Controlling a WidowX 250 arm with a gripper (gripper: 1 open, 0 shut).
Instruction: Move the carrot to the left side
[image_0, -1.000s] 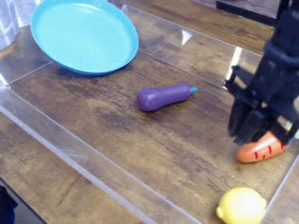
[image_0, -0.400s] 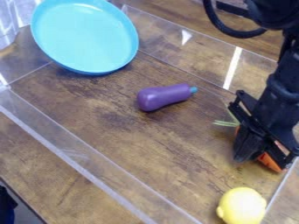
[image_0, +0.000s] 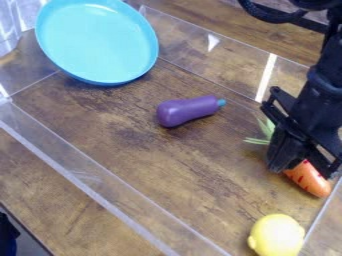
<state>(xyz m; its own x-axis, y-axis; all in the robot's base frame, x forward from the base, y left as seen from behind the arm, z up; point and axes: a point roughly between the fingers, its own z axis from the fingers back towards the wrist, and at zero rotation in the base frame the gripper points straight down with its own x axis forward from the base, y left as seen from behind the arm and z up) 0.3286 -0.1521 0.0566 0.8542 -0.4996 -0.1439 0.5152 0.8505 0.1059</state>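
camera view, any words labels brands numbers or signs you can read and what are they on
There is no readable text anywhere in the view.
The orange toy carrot has dark marks, but they are ridges, not letters.
The round blue plate, purple toy eggplant and yellow toy lemon show none.

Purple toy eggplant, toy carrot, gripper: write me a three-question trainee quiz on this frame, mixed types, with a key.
1. True or false: the purple toy eggplant lies on the blue plate.
2. Multiple choice: which thing is the gripper at? A) yellow toy lemon B) toy carrot C) blue plate
3. Fill in: the round toy near the bottom edge of the view is a yellow toy ____.

Key: 1 false; 2 B; 3 lemon
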